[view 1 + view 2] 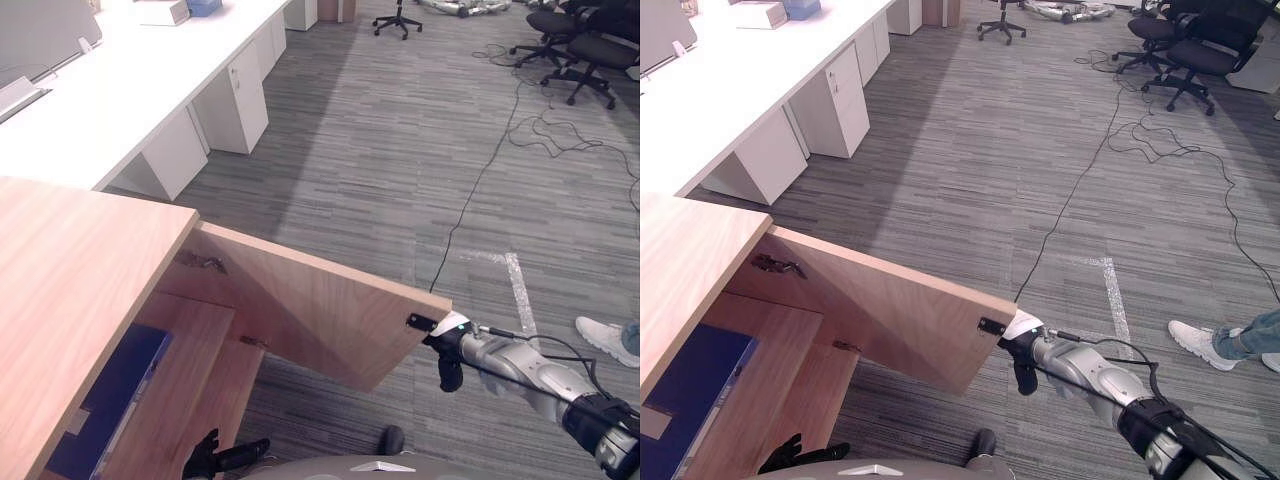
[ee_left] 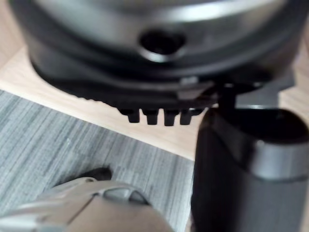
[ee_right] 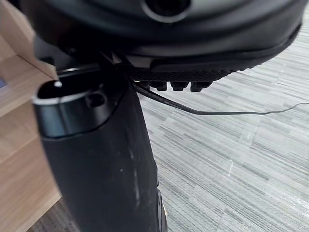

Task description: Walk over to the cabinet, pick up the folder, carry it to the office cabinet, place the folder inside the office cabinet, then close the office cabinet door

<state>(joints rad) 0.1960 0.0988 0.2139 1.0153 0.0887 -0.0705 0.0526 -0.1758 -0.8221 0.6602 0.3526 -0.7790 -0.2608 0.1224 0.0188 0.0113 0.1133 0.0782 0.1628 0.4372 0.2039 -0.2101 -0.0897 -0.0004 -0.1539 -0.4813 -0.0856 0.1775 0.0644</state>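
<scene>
Wooden office cabinet fills the left, and the blue folder lies inside it on a shelf. Low beside the cabinet's front hangs the left hand, its fingers loose and holding nothing. The cabinet door stands partly open over grey carpet. At its free corner sits the right hand, fingers relaxed, gripping nothing. A person's white shoe shows far right.

door: matt wood | floor: ribbed carpet | desk: smooth white
</scene>
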